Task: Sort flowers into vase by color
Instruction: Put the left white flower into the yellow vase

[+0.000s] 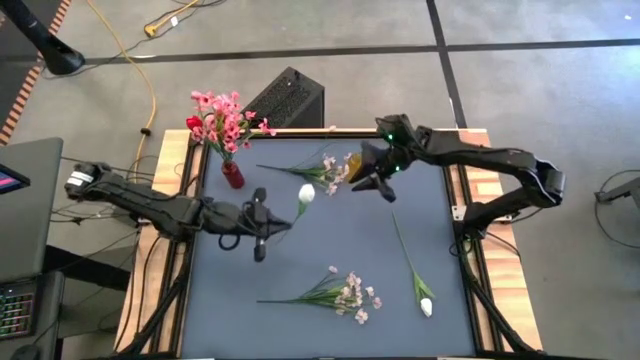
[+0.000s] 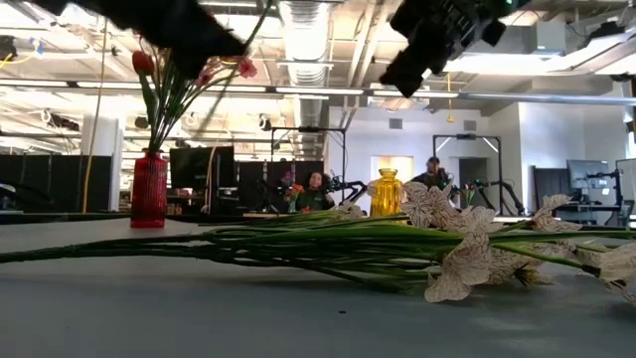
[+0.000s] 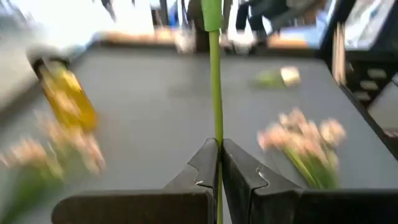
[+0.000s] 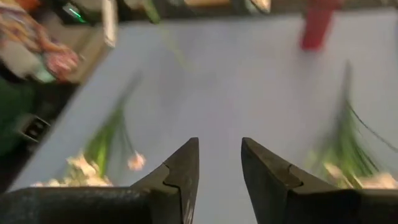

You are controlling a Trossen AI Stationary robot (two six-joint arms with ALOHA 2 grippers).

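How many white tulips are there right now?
2: one white tulip on a stem clamped in the left gripper mid-table, another lying at the mat's near right. Others could be hidden among the sprays.

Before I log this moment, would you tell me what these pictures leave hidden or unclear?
- Yellow vase: high view, mostly covered by the right gripper.
- White tulip held by the left gripper: left wrist view cuts its bud off at the edge; only the stem shows.
- Red vase: right wrist view, blurred and cropped.
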